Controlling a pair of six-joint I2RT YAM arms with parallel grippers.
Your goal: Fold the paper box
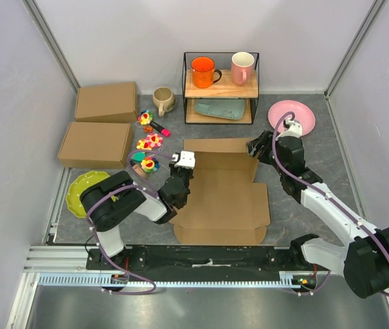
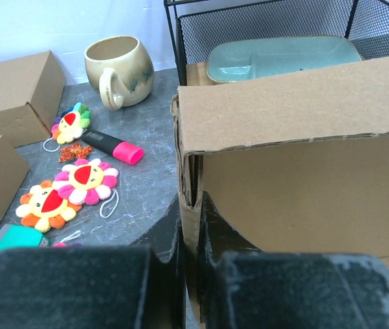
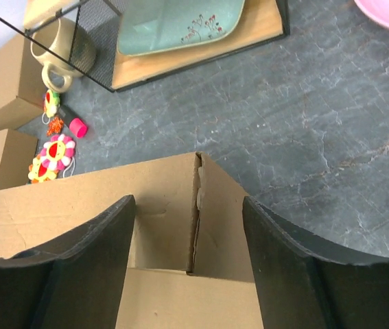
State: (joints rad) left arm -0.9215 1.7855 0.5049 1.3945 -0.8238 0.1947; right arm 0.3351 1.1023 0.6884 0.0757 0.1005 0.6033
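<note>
We see the left arm (image 1: pixel 122 202) folded tight at the lower left of the top view, its wrist reaching right to the left edge of the plain brown corrugated cardboard mailer box (image 1: pixel 225 199). The box lies mid-frame on the grey marbled tabletop (image 1: pixel 304 147), base flat, rear wall raised. On the left gripper (image 2: pixel 189 274) the jaws stand narrow, pinched on the box's upright left side wall near its rear corner. The right arm (image 1: pixel 321 199) stretches from lower right up to the box's upper right corner. On the right gripper (image 3: pixel 189 212) the jaws stand wide and straddle that corner; we cannot tell whether either finger touches cardboard.
</note>
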